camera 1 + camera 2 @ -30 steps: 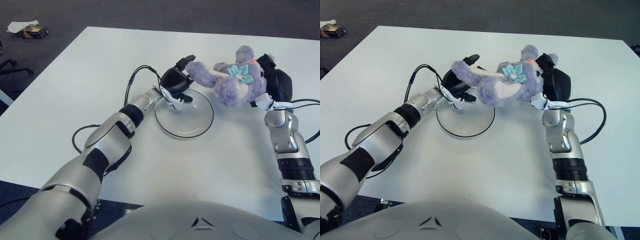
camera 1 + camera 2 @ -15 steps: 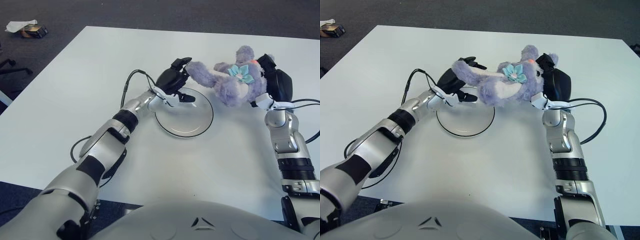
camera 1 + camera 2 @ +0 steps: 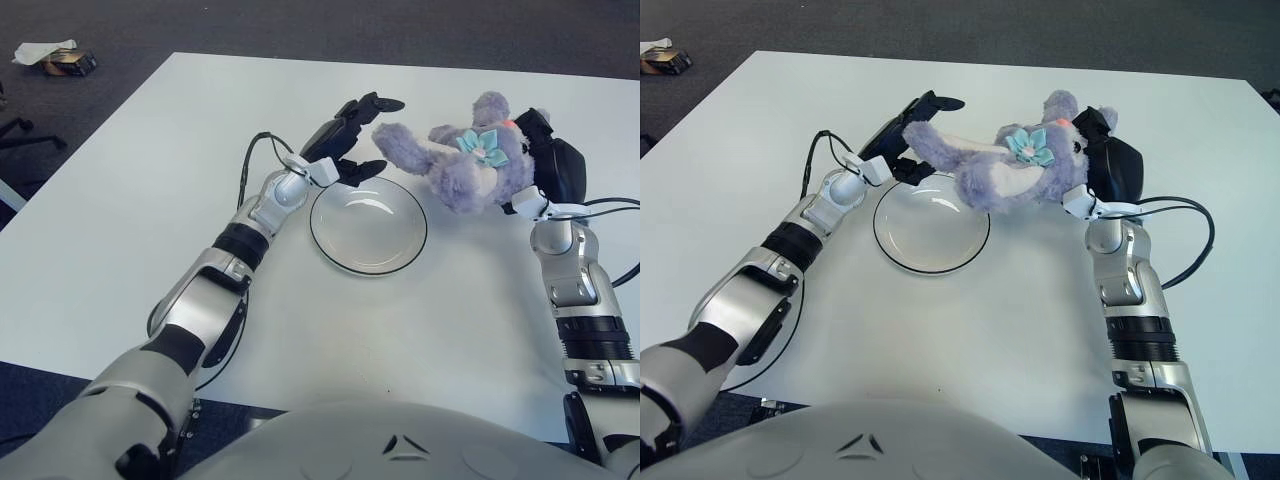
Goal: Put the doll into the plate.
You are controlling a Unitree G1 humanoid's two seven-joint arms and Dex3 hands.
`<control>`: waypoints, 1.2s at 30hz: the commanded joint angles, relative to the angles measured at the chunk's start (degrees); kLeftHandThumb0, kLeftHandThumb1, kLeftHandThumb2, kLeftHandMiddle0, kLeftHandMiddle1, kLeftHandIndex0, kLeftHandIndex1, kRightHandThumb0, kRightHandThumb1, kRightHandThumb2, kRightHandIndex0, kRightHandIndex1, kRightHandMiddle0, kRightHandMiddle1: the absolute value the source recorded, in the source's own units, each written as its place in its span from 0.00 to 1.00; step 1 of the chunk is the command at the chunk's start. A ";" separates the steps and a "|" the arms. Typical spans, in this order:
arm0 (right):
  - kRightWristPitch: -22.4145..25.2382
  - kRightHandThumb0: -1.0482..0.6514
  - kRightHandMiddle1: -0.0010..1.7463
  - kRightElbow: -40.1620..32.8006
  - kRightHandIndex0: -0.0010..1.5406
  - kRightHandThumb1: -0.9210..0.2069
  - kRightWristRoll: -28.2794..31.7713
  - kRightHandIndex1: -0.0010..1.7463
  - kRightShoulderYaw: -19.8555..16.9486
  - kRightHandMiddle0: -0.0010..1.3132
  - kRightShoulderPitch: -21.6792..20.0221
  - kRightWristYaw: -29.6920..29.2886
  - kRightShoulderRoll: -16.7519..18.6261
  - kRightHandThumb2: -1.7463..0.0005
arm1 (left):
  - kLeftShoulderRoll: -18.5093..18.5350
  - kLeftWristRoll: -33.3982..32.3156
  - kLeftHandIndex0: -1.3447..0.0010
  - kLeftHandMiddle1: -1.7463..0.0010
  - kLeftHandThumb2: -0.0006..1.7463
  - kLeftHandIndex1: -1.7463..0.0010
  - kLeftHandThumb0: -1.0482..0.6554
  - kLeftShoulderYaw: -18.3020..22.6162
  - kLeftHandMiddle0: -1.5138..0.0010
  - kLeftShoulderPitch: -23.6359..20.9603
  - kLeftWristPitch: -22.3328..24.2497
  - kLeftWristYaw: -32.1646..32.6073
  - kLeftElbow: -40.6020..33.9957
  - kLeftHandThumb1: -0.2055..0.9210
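Note:
The doll is a purple plush with a teal flower on its chest, held a little above the table just right of the plate. My right hand is shut on its head end at the right. The round clear plate with a dark rim lies flat on the white table. My left hand hovers over the plate's far left rim with its fingers spread, close beside the doll's foot; I cannot tell whether they touch. The plate holds nothing.
A black cable loops off my left wrist, and another curls on the table right of my right forearm. The white table stretches wide to the left. A small box and paper lie on the dark floor.
My left hand rose from the plate's rim and moved toward the far side, keeping its fingers spread by the doll's foot. The doll and my right hand stayed put.

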 commanded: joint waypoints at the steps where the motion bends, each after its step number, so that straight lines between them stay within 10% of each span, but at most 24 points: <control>1: -0.73 0.62 1.00 -0.09 0.51 0.73 0.14 0.99 -0.79 0.41 -0.59 -0.52 -1.09 0.10 | -1.32 -6.91 1.00 0.55 0.53 0.38 0.00 3.61 1.00 0.64 0.49 -5.58 -0.63 1.00; 14: -0.04 0.62 1.00 -0.57 0.51 0.74 -0.09 0.99 -0.39 0.41 -1.09 0.53 -1.23 0.09 | -4.85 -34.28 1.00 0.43 0.56 0.31 0.02 18.11 1.00 -1.83 18.55 -25.52 -5.19 1.00; 36: -2.41 0.62 1.00 0.29 0.52 0.76 -0.79 1.00 1.62 0.43 -4.16 1.96 -1.86 0.08 | -5.18 -24.43 0.97 0.32 0.53 0.19 0.08 25.32 0.99 -6.91 11.12 -17.12 11.55 1.00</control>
